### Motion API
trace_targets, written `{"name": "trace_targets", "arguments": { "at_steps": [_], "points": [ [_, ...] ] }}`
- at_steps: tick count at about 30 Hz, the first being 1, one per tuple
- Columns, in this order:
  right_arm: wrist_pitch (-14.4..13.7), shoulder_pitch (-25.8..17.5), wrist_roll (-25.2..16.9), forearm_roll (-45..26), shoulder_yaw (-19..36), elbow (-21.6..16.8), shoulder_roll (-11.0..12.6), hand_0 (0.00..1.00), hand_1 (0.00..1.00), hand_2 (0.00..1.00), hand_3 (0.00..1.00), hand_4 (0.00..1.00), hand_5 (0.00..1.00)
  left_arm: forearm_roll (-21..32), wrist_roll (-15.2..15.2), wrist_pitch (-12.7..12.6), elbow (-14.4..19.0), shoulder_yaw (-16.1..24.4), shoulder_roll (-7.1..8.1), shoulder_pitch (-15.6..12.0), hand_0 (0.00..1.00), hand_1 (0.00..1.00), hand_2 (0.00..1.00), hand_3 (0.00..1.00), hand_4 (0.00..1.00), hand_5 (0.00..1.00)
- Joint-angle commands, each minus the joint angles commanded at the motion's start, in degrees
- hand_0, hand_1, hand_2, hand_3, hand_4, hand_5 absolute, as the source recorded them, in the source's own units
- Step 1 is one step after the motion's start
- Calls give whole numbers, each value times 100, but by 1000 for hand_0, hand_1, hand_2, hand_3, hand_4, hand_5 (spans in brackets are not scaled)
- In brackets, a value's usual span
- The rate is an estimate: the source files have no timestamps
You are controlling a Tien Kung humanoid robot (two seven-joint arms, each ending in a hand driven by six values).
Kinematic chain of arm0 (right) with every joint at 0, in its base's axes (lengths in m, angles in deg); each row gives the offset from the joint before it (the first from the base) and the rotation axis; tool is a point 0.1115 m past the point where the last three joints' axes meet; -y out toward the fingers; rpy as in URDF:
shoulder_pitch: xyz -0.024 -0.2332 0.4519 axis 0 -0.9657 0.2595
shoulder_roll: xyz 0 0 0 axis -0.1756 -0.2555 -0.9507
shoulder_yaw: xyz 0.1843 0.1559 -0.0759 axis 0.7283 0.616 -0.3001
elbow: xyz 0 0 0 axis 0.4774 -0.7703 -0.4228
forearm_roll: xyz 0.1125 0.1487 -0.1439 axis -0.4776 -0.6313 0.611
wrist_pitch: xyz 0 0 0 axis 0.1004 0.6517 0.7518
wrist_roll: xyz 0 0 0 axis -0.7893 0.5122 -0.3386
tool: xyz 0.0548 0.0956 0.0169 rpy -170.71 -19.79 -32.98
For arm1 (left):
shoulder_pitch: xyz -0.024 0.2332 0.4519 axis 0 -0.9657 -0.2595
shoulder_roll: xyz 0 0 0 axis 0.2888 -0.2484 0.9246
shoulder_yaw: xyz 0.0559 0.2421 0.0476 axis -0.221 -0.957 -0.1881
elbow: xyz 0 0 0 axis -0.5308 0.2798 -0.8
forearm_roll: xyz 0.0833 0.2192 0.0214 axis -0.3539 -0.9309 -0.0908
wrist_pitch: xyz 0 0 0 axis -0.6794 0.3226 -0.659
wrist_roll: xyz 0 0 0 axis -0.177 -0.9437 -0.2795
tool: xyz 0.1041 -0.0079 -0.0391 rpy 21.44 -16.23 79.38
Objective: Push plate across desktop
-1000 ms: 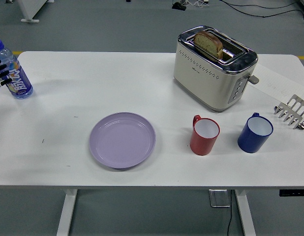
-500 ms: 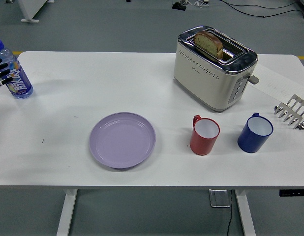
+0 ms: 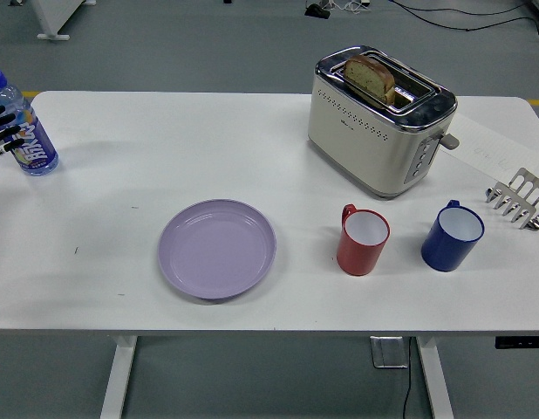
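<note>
- Centrally, toward the near edge of the white counter [image 3: 165, 140], lies the lavender plate [image 3: 217, 249]: round, shallow, empty, flat on the surface and touching nothing.
- Left hand [image 3: 1, 131]: only black fingertips show at the left picture edge, held up in the air in front of a water bottle [image 3: 23, 131] in the view; they do not hold the bottle. The hand is well apart from the plate.
- Water bottle: clear, upright, blue cap, blue and purple label, standing at the far left of the counter.
- Toaster [image 3: 378, 118]: cream body with chrome top, set at an angle on the far right half of the counter; 1 slice of bread [image 3: 371, 78] stands up out of a slot.
- Red mug [image 3: 363, 240]: upright, white inside, handle toward the far left, right of the plate and near the toaster's front.
- Blue mug [image 3: 452, 236]: upright, white inside, just right of the red mug and apart from it.
- Metal toast rack [image 3: 518, 199]: at the right edge of the counter, beyond the blue mug.
- Paper sheet [image 3: 492, 148]: flat on the counter between the toaster and the rack.
</note>
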Motion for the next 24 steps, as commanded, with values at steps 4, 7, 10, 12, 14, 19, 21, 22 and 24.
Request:
{"name": "trace_targets", "arguments": {
  "at_steps": [4,7,10,12,14,19,21,22,24],
  "points": [
    [3,7,-1,2,2,0,0,673,673,751,698,318,317,2,2,8,15,6,10,3,690,759,759,718,542,998],
    [3,25,8,0,-1,0,-4,673,673,751,698,318,317,1,5,12,27,23,19,17,690,759,759,718,542,998],
    [5,43,10,11,14,0,-4,674,673,750,698,318,317,5,9,15,25,46,19,20,691,759,759,717,544,998],
    [5,53,5,9,20,0,-3,674,673,750,698,318,317,5,12,20,25,58,19,16,691,759,759,717,544,998],
    [8,54,-2,16,29,0,1,674,673,750,698,318,317,3,11,22,23,68,16,12,691,759,759,717,544,998],
    [7,44,-8,1,23,0,0,674,673,750,698,317,316,6,12,28,28,51,14,34,692,760,759,717,543,998],
    [8,41,-7,5,25,0,-1,674,673,750,698,317,316,7,14,27,27,46,15,44,692,760,759,717,543,998],
    [9,41,-5,12,27,0,0,674,673,750,698,316,314,7,14,26,26,45,18,44,692,760,759,717,547,998],
    [9,37,-8,-1,20,0,1,674,673,750,698,316,314,8,15,27,28,48,22,37,692,760,759,717,547,998]
  ]
}}
